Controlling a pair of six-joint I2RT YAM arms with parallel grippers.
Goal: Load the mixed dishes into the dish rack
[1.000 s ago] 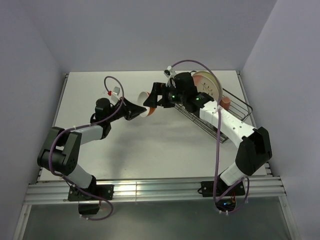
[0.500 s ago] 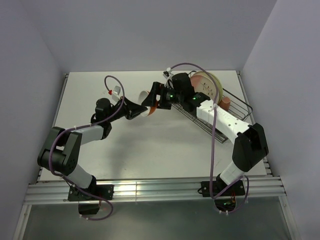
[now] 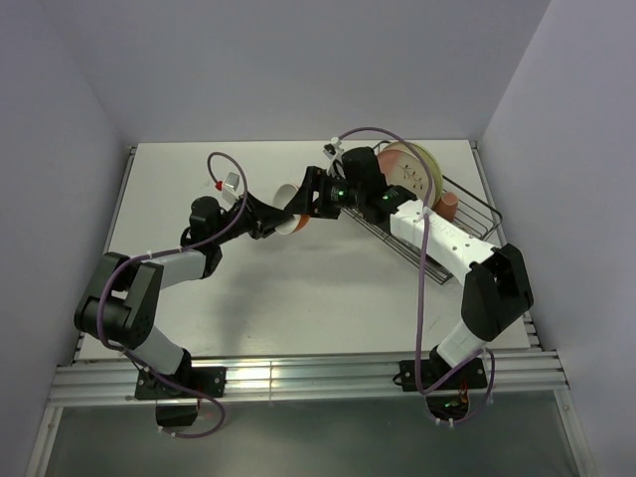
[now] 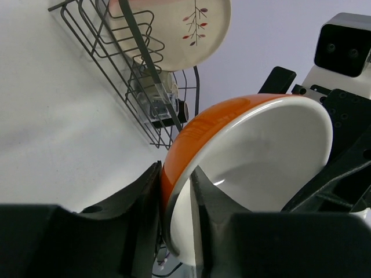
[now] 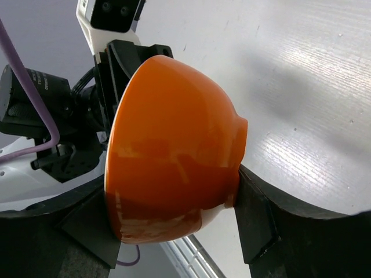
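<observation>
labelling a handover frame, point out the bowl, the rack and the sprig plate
bowl (image 5: 174, 156): right wrist view, orange outer wall
rack (image 4: 141, 45): left wrist view, thick wire bar
plate (image 4: 174, 35): left wrist view, cream face beside sprig

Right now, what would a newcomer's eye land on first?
The orange bowl, up in the air over the middle of the table. The left tool pinches its rim, and the right tool straddles it from the other side. Next comes the rack at the table's far right, with a sprig plate standing upright in it.
</observation>
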